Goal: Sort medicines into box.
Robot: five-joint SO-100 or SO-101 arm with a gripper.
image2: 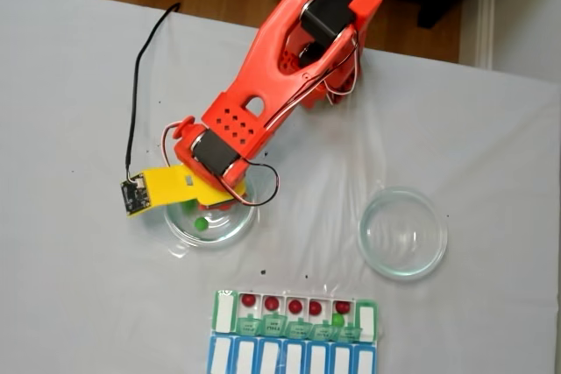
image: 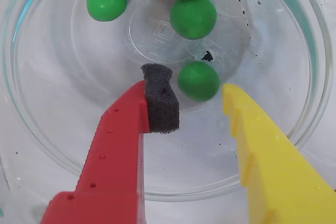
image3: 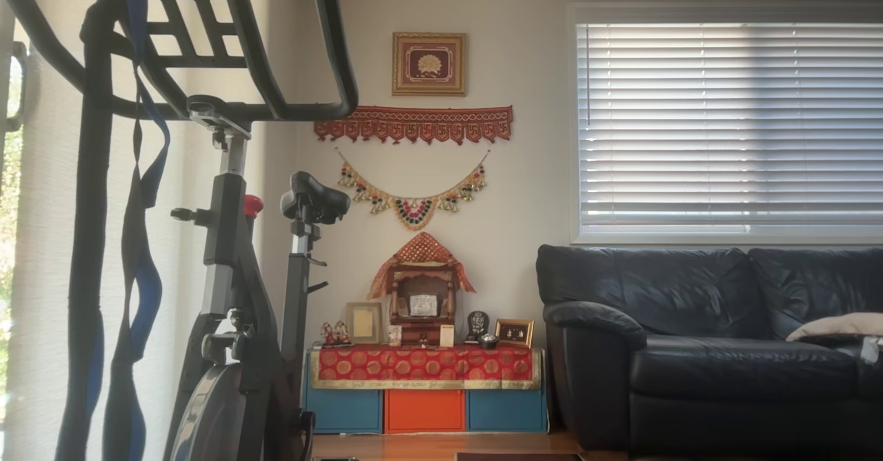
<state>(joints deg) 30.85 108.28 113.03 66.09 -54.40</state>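
In the wrist view, a round clear glass dish [image: 47, 145] with a smooth, glossy wall holds four bright green pea-sized balls. One green ball [image: 106, 1] lies at the upper left, two more sit at the top centre, and the nearest green ball [image: 198, 80] rests on the dish floor between the fingertips. The gripper [image: 191, 95] stands wide apart and holds nothing: its left finger [image: 113, 150] is matte red plastic with a stepped, dotted edge and a dark grey foam pad [image: 160, 100] at the tip; the right finger is smooth yellow plastic.

In the fixed view, the orange arm [image2: 272, 85] leans over that dish on a pale grey cloth [image2: 70, 85]. A second clear glass dish [image2: 403, 234] lies well apart on the right. The flat plastic pill organizer [image2: 294, 339] sits at the bottom edge, dark red balls [image2: 272, 303] in its upper row with one green ball [image2: 337, 319] just below them; its white labels are too small to read.
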